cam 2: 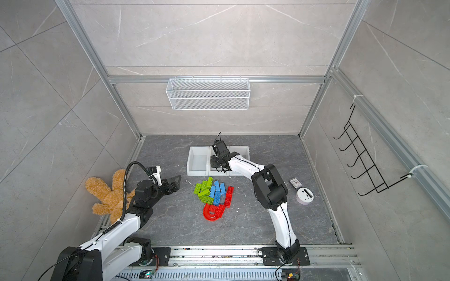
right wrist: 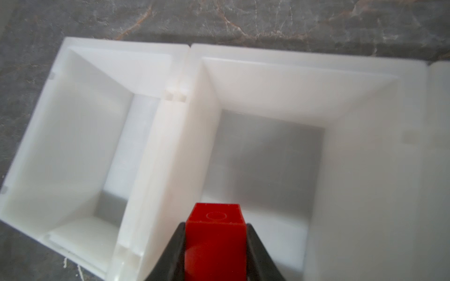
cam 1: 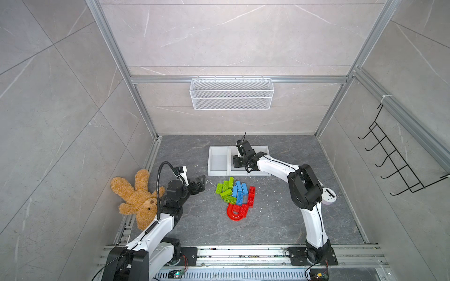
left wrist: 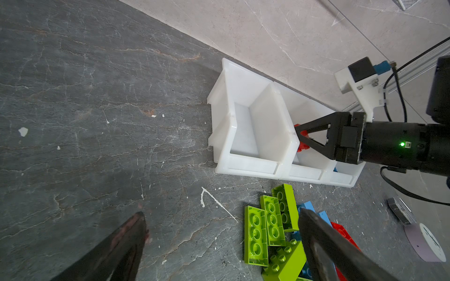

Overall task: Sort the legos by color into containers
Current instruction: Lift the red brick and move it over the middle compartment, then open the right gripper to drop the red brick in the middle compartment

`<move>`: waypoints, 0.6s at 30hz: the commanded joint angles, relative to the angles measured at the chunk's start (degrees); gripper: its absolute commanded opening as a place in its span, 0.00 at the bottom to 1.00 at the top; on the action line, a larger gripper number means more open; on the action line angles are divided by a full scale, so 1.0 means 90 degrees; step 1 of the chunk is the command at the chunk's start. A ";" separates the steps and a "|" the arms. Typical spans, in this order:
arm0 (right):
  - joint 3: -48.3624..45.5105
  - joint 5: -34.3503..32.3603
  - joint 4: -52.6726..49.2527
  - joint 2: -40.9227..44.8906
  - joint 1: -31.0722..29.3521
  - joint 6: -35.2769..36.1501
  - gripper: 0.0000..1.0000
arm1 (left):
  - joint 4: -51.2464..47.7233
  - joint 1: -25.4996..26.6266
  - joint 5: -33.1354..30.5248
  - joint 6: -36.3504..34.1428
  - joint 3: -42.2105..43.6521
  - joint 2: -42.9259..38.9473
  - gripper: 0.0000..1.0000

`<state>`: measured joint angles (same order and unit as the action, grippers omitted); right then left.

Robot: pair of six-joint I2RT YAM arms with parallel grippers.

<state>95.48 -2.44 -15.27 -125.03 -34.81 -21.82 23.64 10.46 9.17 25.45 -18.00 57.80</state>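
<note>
The legos lie in a pile on the dark floor in both top views: lime green bricks point(cam 1: 225, 189), blue bricks point(cam 1: 239, 191), red bricks point(cam 1: 251, 195) and a red arch point(cam 1: 235, 213). Behind the pile stand the three joined white containers point(cam 1: 219, 160). My right gripper point(right wrist: 215, 225) hangs over the middle container point(right wrist: 280, 82), shut on a red brick point(right wrist: 215, 243). The left container point(right wrist: 80, 126) holds nothing. My left gripper point(left wrist: 221, 214) is open just left of the pile, next to the green bricks point(left wrist: 255, 233), with nothing between its fingers.
A brown teddy bear point(cam 1: 137, 197) lies by the left arm. A white wire mesh basket point(cam 1: 231, 93) hangs on the back wall and a black hook rack point(cam 1: 399, 155) on the right wall. A round white device point(cam 2: 304, 195) and a small clock point(cam 2: 295, 182) sit right of the right arm.
</note>
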 commanded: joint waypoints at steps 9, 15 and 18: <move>0.0361 0.0074 -0.0325 -0.0099 -0.0019 0.0147 0.51 | 0.0179 -0.0011 -0.0050 -0.0167 -0.0104 -0.0103 0.99; -0.0272 0.0098 -0.0474 0.0840 -0.0056 0.0319 0.52 | 0.0176 -0.0012 -0.0043 -0.0171 -0.0106 -0.0107 0.99; -0.1098 0.0164 -0.0471 0.1609 -0.0116 0.0315 0.49 | 0.0185 -0.0007 -0.0060 -0.0172 -0.0096 -0.0095 0.99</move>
<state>90.00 -1.65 -17.82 -118.50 -34.98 -20.05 23.62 10.46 9.15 25.45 -18.00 57.78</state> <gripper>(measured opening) 0.497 0.994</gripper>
